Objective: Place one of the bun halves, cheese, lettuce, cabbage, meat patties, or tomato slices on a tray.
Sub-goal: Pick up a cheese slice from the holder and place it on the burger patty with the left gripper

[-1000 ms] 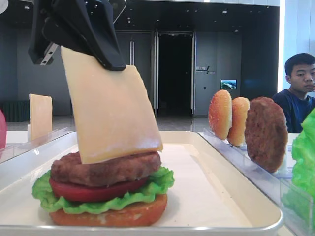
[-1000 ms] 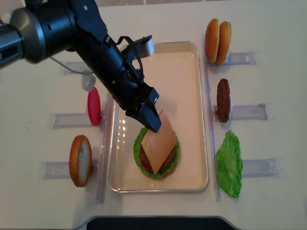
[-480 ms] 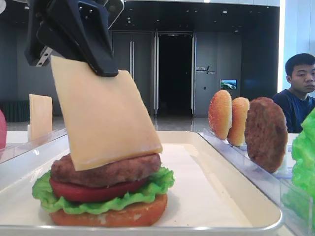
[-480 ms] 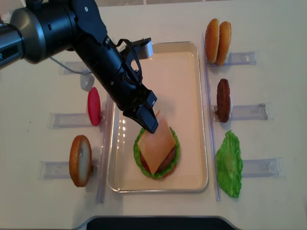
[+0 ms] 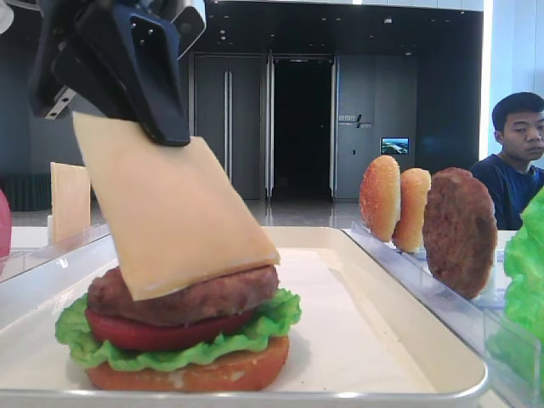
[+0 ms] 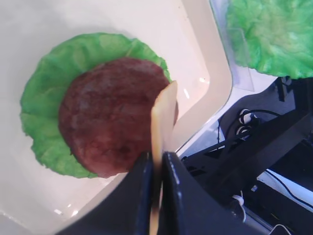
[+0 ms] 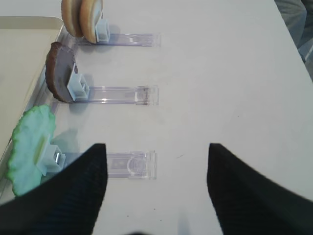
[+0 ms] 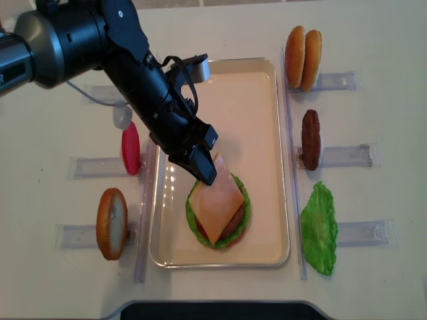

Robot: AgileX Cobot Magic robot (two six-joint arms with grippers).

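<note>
Now the left gripper (image 8: pixel 203 172) is clamped on the top corner of the cheese (image 5: pixel 174 217), jaws pinched tight on the thin slice, and you can see that edge-on from the left wrist view, the slice (image 6: pixel 161 122) running straight up between the two black fingers (image 6: pixel 142 196). The cheese hangs tilted, its lower edge resting on the meat patty (image 5: pixel 183 296) at the top of the stack. Under that patty sit a tomato slice (image 5: pixel 153 330), frilly lettuce (image 5: pixel 272 314) and a bottom bun half (image 5: pixel 187 370), all on the near part of the tray (image 8: pixel 267 133).

So the step in hand looks like laying the cheese on the patty. It is touching but not flat yet. I judge the next move calls for lowering and tipping the slice until it lies over the patty, then letting go cleanly so the floppy slice does not drag off to one side.

Out to the right, the right gripper (image 7: pixel 154 191) waits with its fingers spread wide and nothing in them, above the table beside the clear racks. Those racks hold two spare bun halves (image 8: pixel 303 57) far right, another patty (image 8: pixel 310 139) in the middle and a lettuce leaf (image 8: pixel 319 228) nearer. On the left stand a red tomato slice (image 8: pixel 130 148) and a bun half (image 8: pixel 111 223).
</note>
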